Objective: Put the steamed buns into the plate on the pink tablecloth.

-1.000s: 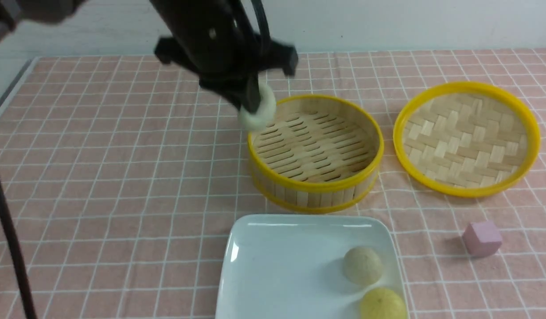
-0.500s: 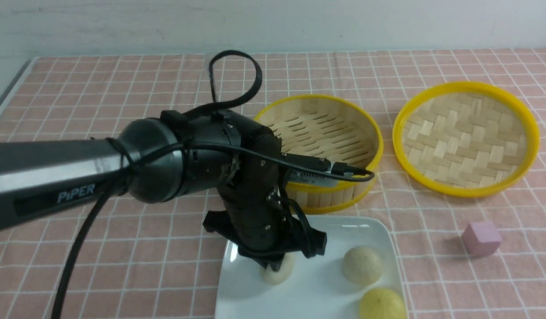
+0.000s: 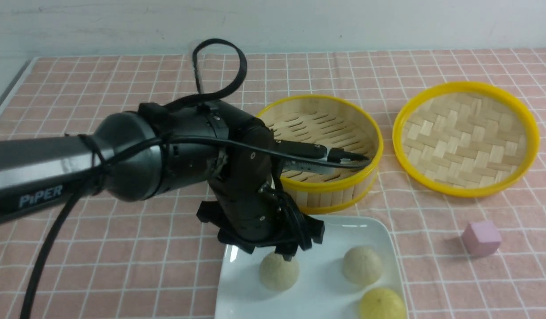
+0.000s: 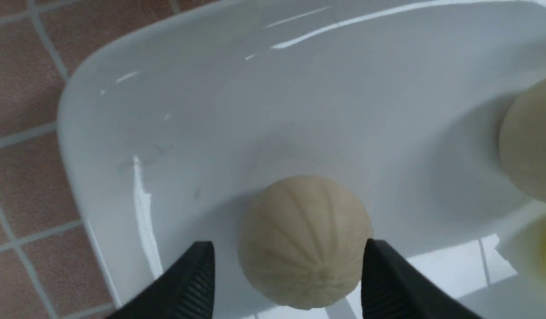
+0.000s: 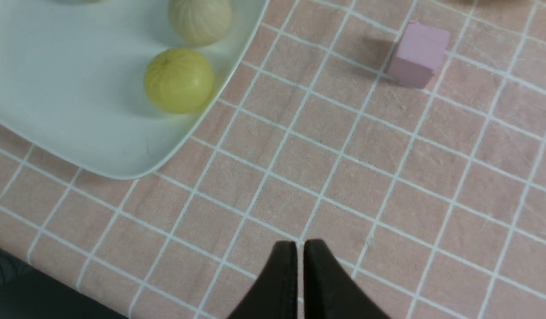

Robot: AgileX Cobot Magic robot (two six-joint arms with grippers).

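The left tool (image 4: 287, 270) stands over the white plate (image 3: 335, 235) with its fingers (image 4: 197, 277) spread apart and one pale pleated bun (image 4: 305, 239) sitting between them. The bun rests on the plate's floor, dome up. A clear gap separates it from one finger, and the other finger is just beside it, so nothing is clamped. From the front, the tool hangs directly above this bun, which lies in the left half of the plate. The other bun (image 3: 362, 265) lies on the plate's right side, with a yellow ball (image 3: 383, 304) just beside it toward the robot. The plate sits on the pink checked tablecloth (image 3: 122, 230) that covers the bench. The right tool (image 5: 299, 243) has its fingers pressed together over bare cloth, near the plate's corner and a pink cube (image 5: 417, 55). The word "PiPER" (image 3: 41, 196) is printed in white on the left arm.
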